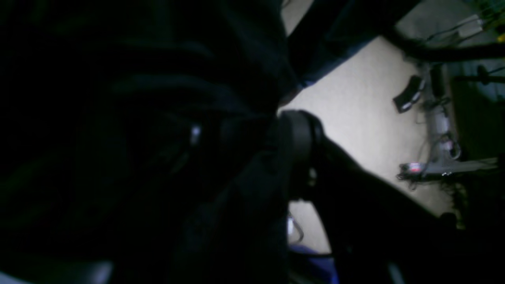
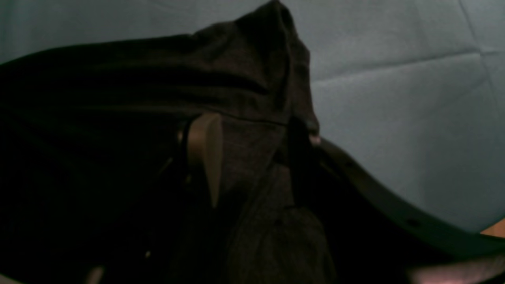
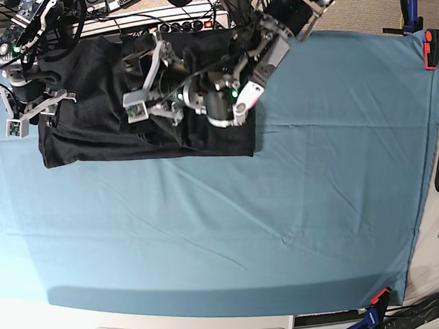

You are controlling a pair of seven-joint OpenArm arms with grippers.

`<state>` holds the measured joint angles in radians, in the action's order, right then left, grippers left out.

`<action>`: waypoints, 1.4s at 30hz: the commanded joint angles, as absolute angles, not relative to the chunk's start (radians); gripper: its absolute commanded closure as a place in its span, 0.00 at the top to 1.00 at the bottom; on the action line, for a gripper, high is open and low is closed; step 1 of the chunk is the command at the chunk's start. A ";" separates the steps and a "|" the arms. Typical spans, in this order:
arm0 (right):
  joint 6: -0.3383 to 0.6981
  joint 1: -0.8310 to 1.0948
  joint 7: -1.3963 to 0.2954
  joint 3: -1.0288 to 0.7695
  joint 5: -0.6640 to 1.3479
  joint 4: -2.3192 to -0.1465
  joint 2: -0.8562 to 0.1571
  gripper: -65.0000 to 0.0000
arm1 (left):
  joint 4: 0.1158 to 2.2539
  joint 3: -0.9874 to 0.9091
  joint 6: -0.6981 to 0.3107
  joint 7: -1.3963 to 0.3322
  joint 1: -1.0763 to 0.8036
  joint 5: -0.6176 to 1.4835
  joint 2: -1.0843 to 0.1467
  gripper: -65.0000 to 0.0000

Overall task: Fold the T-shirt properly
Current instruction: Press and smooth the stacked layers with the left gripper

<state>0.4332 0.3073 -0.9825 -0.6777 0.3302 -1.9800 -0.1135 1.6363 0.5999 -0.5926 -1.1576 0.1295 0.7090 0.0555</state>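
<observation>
The large black fabric T-shirt lies bunched along the far edge of the teal table cloth, toward its far-left corner. At the shirt's left end the right gripper stands spread, fabric draped between its fingers, probably readying a fold. The left gripper sits over the middle, jaws apart, seemingly just freed.
</observation>
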 commanded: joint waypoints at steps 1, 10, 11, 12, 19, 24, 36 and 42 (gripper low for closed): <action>0.429 0.302 -0.953 -0.680 0.340 -1.994 -0.128 0.42 | 1.654 0.588 -0.595 -1.138 0.151 0.748 0.072 0.37; 0.429 0.302 -0.954 -0.680 0.340 -1.994 -0.128 0.42 | 1.654 0.416 -0.630 -1.137 0.218 0.768 0.051 0.36; 0.429 0.302 -0.954 -0.680 0.340 -1.994 -0.128 0.42 | 1.654 0.405 -0.631 -1.137 0.226 0.751 0.037 0.35; 0.429 0.302 -0.954 -0.680 0.340 -1.994 -0.128 0.42 | 1.654 0.403 -0.638 -1.137 0.233 0.728 0.022 0.35; 0.429 0.302 -0.952 -0.680 0.352 -1.994 -0.128 0.42 | 1.654 0.495 -0.656 -1.137 0.233 0.654 -0.047 0.36; 0.429 0.302 -0.952 -0.680 0.350 -1.994 -0.127 0.42 | 1.655 0.620 -0.656 -1.097 0.233 0.546 -0.046 0.38; 0.429 0.302 -0.952 -0.680 0.351 -1.994 -0.128 0.42 | 1.655 0.759 -0.573 -0.971 0.234 0.218 -0.047 0.38; 0.429 0.302 -0.952 -0.680 0.351 -1.994 -0.128 0.42 | 1.655 0.759 -0.573 -0.969 0.236 0.200 -0.047 0.34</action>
<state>0.4332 0.3073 -0.9821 -0.6777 0.3408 -1.9800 -0.1139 1.6371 0.7601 -0.5735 -0.9920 0.2165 0.1940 -0.0586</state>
